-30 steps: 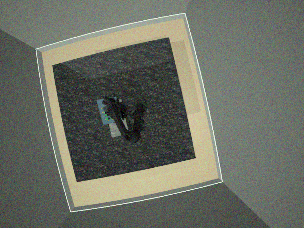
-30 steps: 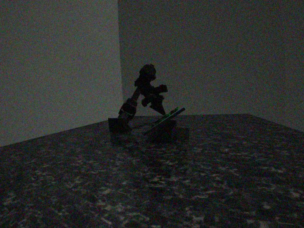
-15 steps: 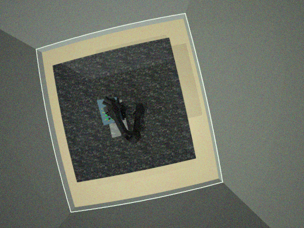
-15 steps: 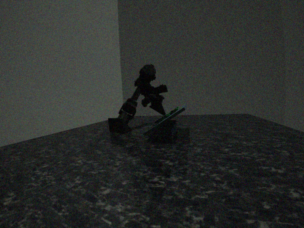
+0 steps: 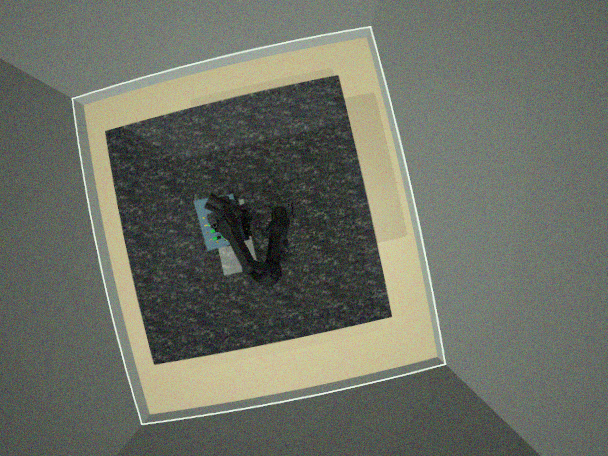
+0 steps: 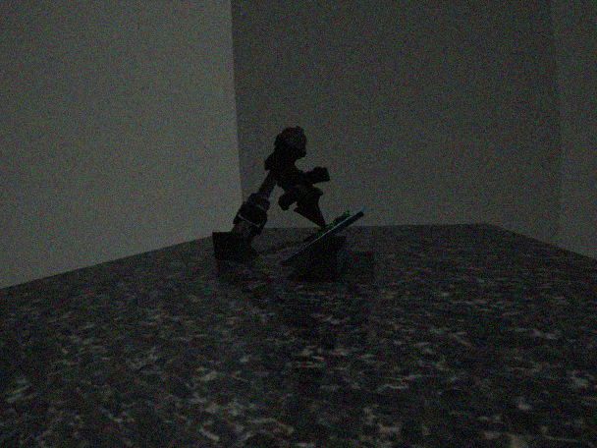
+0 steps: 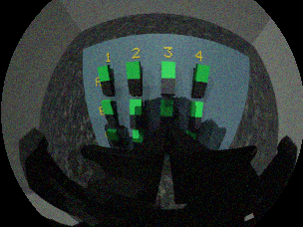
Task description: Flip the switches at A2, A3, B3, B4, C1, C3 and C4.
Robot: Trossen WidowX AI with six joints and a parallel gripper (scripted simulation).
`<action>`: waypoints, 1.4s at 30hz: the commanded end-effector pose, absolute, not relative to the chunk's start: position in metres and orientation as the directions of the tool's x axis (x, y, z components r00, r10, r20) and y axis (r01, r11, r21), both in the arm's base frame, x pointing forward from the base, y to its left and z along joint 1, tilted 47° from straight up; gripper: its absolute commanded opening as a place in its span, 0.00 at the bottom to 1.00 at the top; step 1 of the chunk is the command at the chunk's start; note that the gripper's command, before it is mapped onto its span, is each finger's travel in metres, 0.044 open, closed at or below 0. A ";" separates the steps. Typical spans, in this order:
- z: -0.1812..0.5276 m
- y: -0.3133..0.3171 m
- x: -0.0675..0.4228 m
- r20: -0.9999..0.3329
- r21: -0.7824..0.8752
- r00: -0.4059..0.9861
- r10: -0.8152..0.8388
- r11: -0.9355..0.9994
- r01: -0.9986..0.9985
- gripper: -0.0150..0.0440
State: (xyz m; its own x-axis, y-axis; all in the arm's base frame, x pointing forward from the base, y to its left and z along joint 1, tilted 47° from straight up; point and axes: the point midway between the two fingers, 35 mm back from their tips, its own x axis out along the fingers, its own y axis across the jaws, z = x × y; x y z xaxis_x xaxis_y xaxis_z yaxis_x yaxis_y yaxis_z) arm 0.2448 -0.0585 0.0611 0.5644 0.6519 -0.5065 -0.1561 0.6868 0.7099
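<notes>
Black fingers, lower centre of my wrist view: pressed together, nothing between them, tips down over the middle of the panel's lower rows, about columns 2 to 3. Whether they touch a rocker I cannot tell.

Item, panel [image 7: 229,89]: pale blue, four numbered columns, mounted on a slope; in the exterior view its edge [image 6: 328,230] rises toward the right, just under the fingers [image 6: 321,223]. In the top view it sits at centre frame [image 5: 201,207], half covered by the arm [image 5: 235,235].

Item, row A, upper part of the wrist view: A1 [image 7: 106,80], A2 [image 7: 135,77], A3 [image 7: 167,77] and A4 [image 7: 201,78] each show a bright green patch at the upper end and a dark one below. At this dimness I cannot read from that which end is raised.

Item, rows B and C: partly hidden behind the fingers; green patches show, states unreadable.

Item, table [image 6: 442,319]: dark speckled surface, carrying the panel and the arm's base.

Progress, my judgement: mid-sequence, working a B or C switch. I can confirm none of the seven flips; the final lift clear is not yet done.
</notes>
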 end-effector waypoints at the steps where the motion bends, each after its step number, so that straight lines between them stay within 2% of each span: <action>1: 0.061 -0.057 0.245 -0.502 0.714 0.567 0.654 0.683 -0.155 0.25; 30: 0.060 -0.057 0.246 -0.508 0.709 0.564 0.651 0.687 -0.155 0.25; 37: 0.091 -0.097 0.213 -0.517 0.713 0.544 0.660 0.684 -0.153 0.25; 42: 0.092 -0.098 0.212 -0.516 0.714 0.544 0.661 0.684 -0.154 0.25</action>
State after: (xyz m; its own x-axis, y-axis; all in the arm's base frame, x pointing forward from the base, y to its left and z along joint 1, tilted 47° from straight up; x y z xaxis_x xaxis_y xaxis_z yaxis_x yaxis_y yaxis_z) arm 0.2158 -0.0918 0.0856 0.5486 0.6589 -0.5146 -0.1443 0.6809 0.7180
